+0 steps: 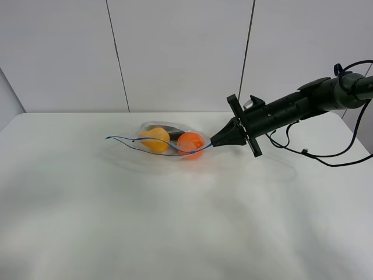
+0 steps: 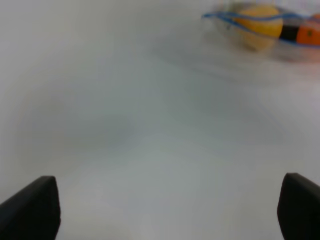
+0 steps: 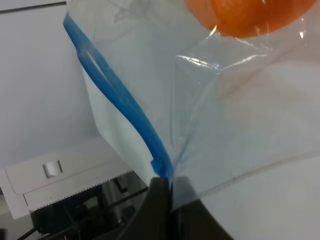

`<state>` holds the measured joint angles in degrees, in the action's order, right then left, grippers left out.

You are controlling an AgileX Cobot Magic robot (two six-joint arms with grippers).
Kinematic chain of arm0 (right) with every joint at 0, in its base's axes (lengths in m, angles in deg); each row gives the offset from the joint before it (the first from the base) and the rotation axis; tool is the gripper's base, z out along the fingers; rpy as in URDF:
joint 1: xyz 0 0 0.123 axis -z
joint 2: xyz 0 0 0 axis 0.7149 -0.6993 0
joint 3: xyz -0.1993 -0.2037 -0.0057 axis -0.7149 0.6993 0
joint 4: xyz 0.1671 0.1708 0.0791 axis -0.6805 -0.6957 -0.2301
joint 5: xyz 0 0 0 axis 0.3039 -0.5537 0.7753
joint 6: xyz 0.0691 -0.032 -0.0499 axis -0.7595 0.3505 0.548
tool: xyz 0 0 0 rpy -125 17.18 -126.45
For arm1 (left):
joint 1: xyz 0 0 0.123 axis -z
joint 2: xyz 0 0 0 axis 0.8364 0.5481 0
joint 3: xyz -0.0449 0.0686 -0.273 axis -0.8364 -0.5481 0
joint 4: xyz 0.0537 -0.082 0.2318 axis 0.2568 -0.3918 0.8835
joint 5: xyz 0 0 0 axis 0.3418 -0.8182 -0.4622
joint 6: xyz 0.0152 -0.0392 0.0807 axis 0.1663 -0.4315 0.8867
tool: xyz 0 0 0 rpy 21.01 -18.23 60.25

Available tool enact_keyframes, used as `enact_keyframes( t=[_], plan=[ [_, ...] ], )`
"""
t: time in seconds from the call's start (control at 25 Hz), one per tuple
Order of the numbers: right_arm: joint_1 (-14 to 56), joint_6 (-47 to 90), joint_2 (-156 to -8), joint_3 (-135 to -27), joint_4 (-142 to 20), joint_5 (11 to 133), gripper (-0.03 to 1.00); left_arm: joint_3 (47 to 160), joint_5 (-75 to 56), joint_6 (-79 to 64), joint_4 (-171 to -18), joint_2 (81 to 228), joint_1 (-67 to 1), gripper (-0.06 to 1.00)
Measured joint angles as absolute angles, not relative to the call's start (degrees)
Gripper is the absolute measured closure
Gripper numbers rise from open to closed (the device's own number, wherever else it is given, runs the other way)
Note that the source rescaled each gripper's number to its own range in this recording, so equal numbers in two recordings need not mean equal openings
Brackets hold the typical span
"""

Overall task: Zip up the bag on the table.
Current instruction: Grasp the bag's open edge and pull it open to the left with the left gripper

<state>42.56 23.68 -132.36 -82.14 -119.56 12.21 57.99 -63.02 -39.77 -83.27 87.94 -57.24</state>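
The clear bag (image 1: 169, 140) lies on the white table (image 1: 175, 221) at the back middle, with a yellow pear (image 1: 155, 139), an orange (image 1: 190, 143) and a dark item inside. Its blue zipper strip (image 1: 145, 146) gapes open along the near edge. My right gripper (image 1: 213, 142) is shut on the bag's right corner at the end of the strip (image 3: 159, 162). In the right wrist view the blue strip (image 3: 120, 102) runs away from the closed fingers and the orange (image 3: 250, 15) shows through the plastic. My left gripper (image 2: 170, 210) is open and empty, well away from the bag (image 2: 270, 25).
Grey wall panels stand behind the table's far edge. The right arm's black cable (image 1: 326, 154) hangs above the table at the right. The left arm is outside the exterior view.
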Motion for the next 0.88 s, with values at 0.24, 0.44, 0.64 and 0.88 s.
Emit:
enact_keyframes(
  t=[0.24, 0.44, 0.64, 0.88],
  plan=[
    [42.6, 23.7, -132.4, -82.1, -119.6, 12.2, 0.97, 71.3, -59.4, -39.3, -84.5, 109.6, -57.2, -0.05],
    [42.6, 23.7, -132.4, -82.1, -119.6, 12.3, 0.97, 79.5, -56.1, -30.8, -84.6, 127.6, -57.2, -0.05],
    [42.6, 23.7, -132.4, -82.1, -119.6, 12.3, 0.97, 82.4, -48.7, -13.3, -85.3, 140.4, -57.2, -0.05],
    [42.6, 23.7, -132.4, -82.1, -119.6, 12.3, 0.97, 82.5, -35.2, 15.4, -99.9, 151.0, -56.9, -0.05]
  ],
)
